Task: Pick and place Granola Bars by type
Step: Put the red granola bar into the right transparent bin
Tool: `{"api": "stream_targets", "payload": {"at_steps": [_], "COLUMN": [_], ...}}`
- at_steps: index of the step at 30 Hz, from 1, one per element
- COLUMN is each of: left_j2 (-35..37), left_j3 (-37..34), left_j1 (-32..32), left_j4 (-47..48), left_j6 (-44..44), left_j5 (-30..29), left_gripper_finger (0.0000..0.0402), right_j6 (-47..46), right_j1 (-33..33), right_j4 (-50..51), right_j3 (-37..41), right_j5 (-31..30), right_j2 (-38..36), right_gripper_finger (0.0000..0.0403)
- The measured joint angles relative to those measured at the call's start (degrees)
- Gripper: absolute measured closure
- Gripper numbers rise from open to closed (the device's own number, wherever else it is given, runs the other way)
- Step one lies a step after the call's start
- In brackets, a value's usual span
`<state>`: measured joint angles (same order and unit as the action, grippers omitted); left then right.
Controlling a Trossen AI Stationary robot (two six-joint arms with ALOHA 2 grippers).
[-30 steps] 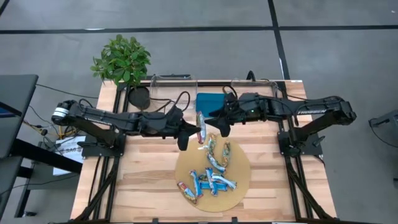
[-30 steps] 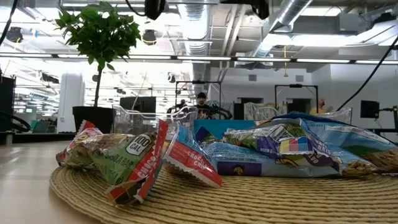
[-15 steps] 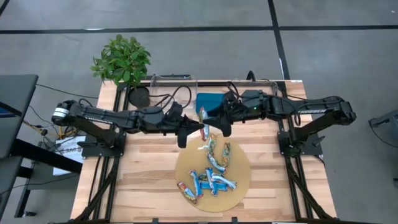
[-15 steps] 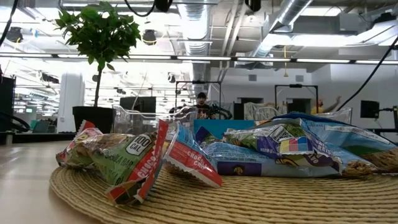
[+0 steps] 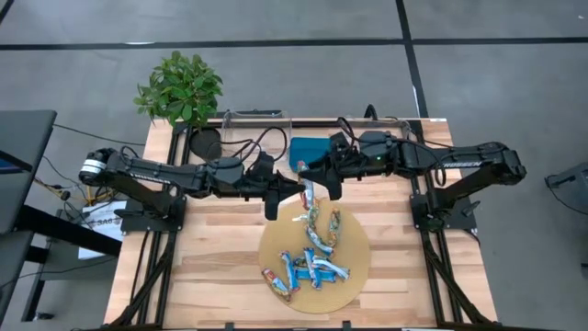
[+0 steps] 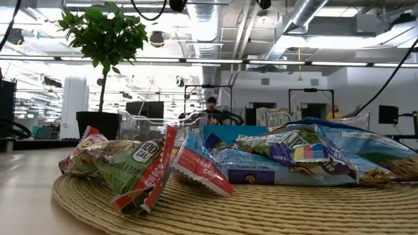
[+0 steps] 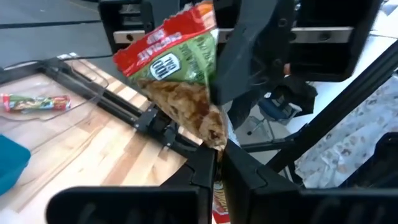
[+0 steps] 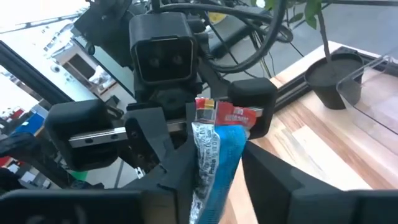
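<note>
Left gripper [image 7: 217, 163]: above the counter's middle, pinching a red-and-green wrapped granola bar [image 7: 180, 74] by its lower end, facing the right gripper.
Right gripper [image 8: 214, 163]: close against the left one, closing around the same granola bar, whose blue-and-silver side stands upright between its fingers.
Remaining granola bars [image 5: 312, 253]: heaped on the round woven straw mat [image 5: 354, 244], near the front of the wooden counter [image 5: 211, 248].
Teal rectangular tray [image 5: 303, 150]: at the counter's back, just behind the grippers.
Green potted plant [image 5: 180, 90]: back left corner.
</note>
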<state>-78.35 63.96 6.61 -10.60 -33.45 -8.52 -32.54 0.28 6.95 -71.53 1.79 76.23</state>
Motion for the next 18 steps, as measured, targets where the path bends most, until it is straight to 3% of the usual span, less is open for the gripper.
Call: {"api": "stream_targets", "payload": {"at_steps": [10,18], "left_j2": [-0.44,-0.44], "left_j3": [0.00,0.00], "left_j1": [-1.01,-3.81], "left_j4": [2.43,11.81], "left_j6": [-0.52,-2.28], "left_j5": [-2.21,-0.80], "left_gripper_finger": [0.0349,0.0285], "right_j6": [0.97,3.41], "right_j1": [-0.86,-3.90], "right_j4": [2.79,18.51], "right_j3": [0.00,0.00], "right_j5": [0.05,4.15], "right_j2": [0.02,0.02], "right_gripper_finger": [0.0355,0.0369]}}
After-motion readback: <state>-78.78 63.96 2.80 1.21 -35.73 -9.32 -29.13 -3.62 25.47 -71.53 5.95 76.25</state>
